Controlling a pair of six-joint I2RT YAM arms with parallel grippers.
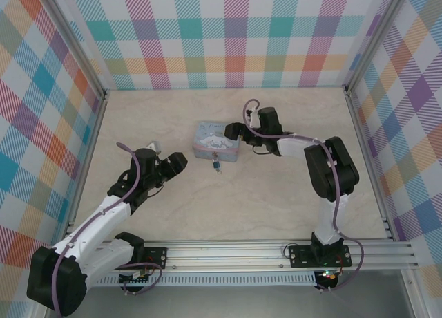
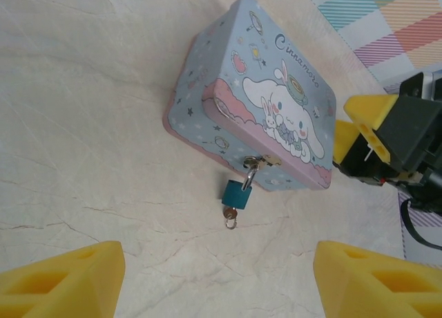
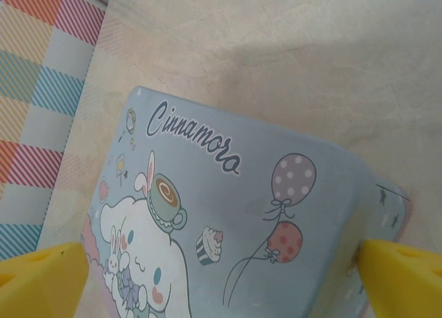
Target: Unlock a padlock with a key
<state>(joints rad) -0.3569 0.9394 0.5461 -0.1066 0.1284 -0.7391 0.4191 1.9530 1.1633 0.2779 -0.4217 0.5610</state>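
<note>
A pale blue tin [image 1: 216, 142] is set on the bench [image 1: 276, 193]. The padlock [image 2: 236, 193] is hung from the clasp on the tin's front side and is laid on the bench just beside the tin. The key [image 2: 231, 222] is seen at the padlock's brassy end, the end away from the tin. The left end effector [image 2: 219, 245] is held open and empty near the tin's front. The right end effector [image 3: 222, 243] is spread wide over the tin, with both fingers at its right end. The tin is not squeezed.
</note>
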